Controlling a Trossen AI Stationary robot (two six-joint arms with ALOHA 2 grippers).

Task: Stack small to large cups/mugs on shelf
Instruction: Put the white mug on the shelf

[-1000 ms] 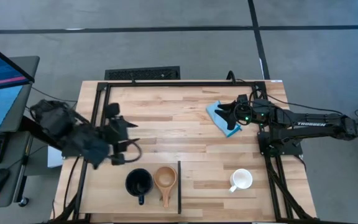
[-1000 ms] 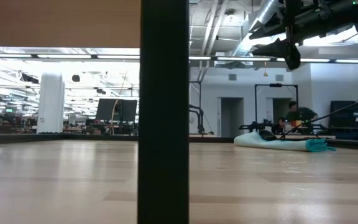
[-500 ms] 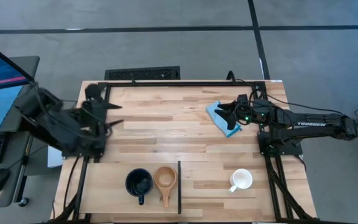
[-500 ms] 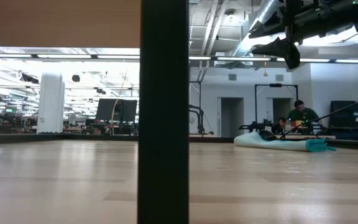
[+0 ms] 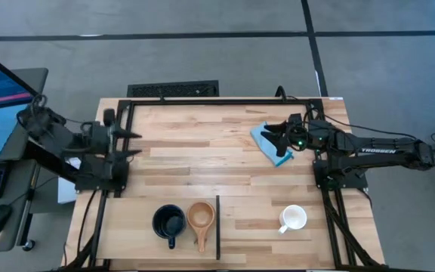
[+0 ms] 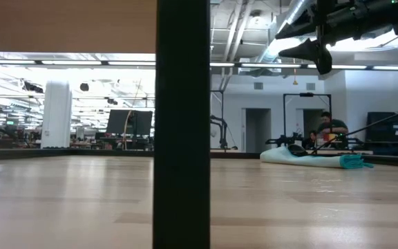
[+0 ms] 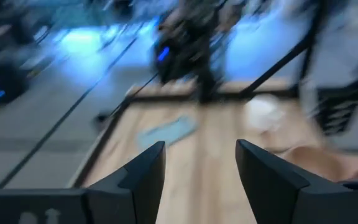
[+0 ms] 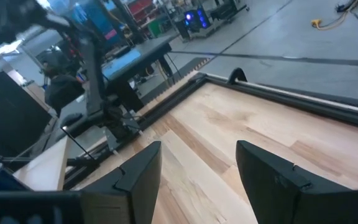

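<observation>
Left gripper [image 5: 131, 142] sits at the table's left edge, fingers spread, nothing between them. Right gripper [image 5: 272, 134] hovers over the folded light-blue cloth [image 5: 269, 144], jaws parted too, released and empty (white lettering along that arm reads TROSSEN). Down at the near edge, the black mug [image 5: 168, 223] and the tan wooden cup [image 5: 201, 219] stand side by side on the pale shelf [image 5: 131, 227], the wooden cup just beside the thin dark upright edge [image 5: 217, 227]. The white mug [image 5: 293, 219] stands on the striped tabletop [image 5: 202, 151], well apart, on the other side of that edge. No other writing is readable.
</observation>
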